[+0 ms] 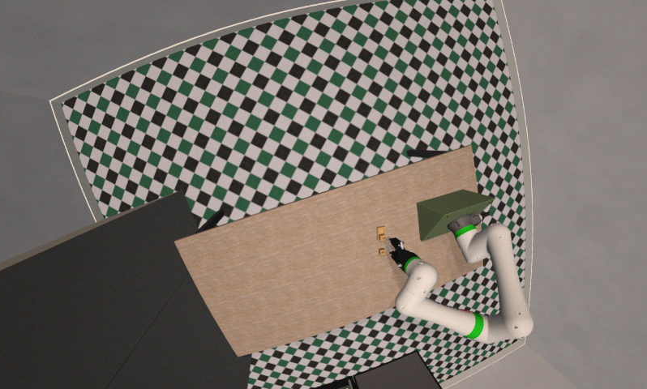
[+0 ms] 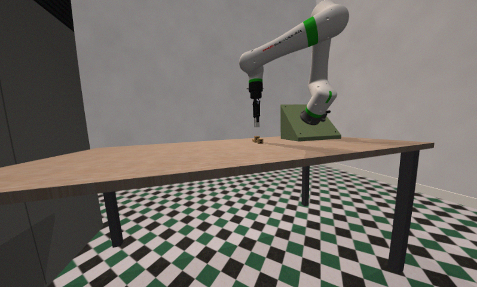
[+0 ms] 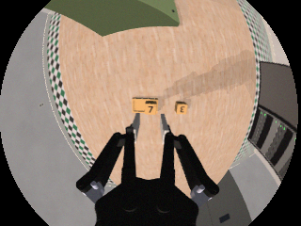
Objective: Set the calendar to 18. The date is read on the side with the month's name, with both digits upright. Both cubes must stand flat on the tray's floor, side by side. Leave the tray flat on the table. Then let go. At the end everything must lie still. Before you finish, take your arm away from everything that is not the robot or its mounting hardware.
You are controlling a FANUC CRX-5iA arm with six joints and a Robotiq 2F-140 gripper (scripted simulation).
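Observation:
A small orange calendar tray (image 1: 380, 229) (image 2: 256, 140) (image 3: 139, 100) lies flat on the wooden table (image 1: 293, 270), in front of the arm's green base. In the wrist view a cube (image 3: 150, 108) in the tray shows a 7. A second orange cube (image 1: 381, 250) (image 2: 260, 141) (image 3: 181, 108) lies loose on the table beside the tray, showing a 3. My gripper (image 1: 391, 243) (image 2: 256, 124) (image 3: 150, 119) points straight down, well above the tray. Its fingers stand narrowed but apart, with nothing between them.
The green wedge-shaped base (image 1: 450, 211) (image 2: 305, 124) (image 3: 119, 0) stands on the table near the tray. A dark cabinet (image 1: 85, 298) stands at the table's far end. The table edge (image 3: 66, 120) runs along the left of the wrist view.

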